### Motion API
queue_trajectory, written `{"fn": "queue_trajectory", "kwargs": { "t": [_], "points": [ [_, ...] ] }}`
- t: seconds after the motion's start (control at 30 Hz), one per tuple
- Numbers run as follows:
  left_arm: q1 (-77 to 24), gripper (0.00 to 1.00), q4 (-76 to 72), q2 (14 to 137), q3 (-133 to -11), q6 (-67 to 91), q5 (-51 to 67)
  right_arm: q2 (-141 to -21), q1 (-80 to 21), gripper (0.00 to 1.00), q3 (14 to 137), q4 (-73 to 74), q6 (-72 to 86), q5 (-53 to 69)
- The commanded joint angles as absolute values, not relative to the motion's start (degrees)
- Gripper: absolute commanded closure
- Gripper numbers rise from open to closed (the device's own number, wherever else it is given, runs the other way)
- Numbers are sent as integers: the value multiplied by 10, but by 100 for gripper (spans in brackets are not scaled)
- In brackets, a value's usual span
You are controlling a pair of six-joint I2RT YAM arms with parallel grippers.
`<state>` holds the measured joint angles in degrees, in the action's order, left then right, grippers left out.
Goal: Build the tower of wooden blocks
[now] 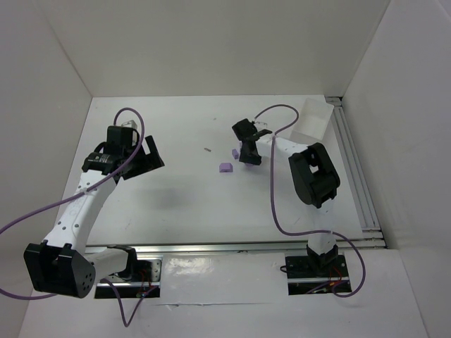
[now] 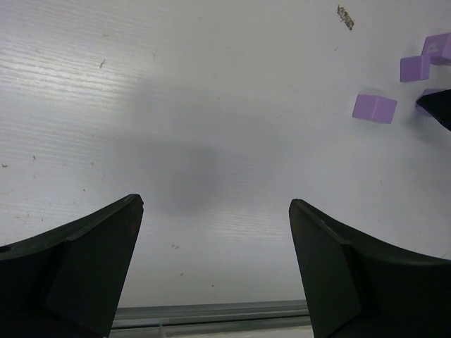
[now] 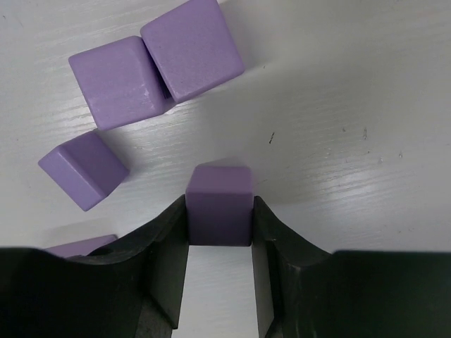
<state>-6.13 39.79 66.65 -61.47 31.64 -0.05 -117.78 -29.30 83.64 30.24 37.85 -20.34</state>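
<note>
The right gripper [image 3: 219,211] is clamping one lilac cube [image 3: 219,193], with its two black fingers [image 3: 165,239] pressing flat against the cube's opposite sides, low over the white table [image 3: 338,141]. Whether that cube is resting on the table cannot be told. Just beside the left finger, a second cube [image 3: 81,246] is peeking out, mostly hidden. Slightly farther out, a tilted cube [image 3: 83,169] is lying alone. Beyond it, a pair of cubes [image 3: 155,67] is sitting side by side and touching. None of the cubes is standing on another. Well apart to the left, the left gripper [image 2: 215,203] is hovering over bare table, its jaws standing wide and holding nothing. At the far right corner, a white tray [image 1: 313,120] is lying.
</note>
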Motion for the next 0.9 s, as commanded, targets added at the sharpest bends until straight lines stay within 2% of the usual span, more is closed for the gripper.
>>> {"fn": "queue_trajectory", "kwargs": {
  "t": [0.0,0.17,0.53,0.87],
  "points": [
    [-58,2,386,663,-616,309,6,-1156,-290,62,829,279,385,-208],
    [-58,2,386,663,-616,309,6,-1150,-290,69,835,285,346,-214],
    [-58,2,391,663,-616,309,1,-1077,-341,69,867,310,284,-193],
    [-58,2,397,652,-621,309,1,-1125,-397,69,900,321,297,-176]
  ]
}}
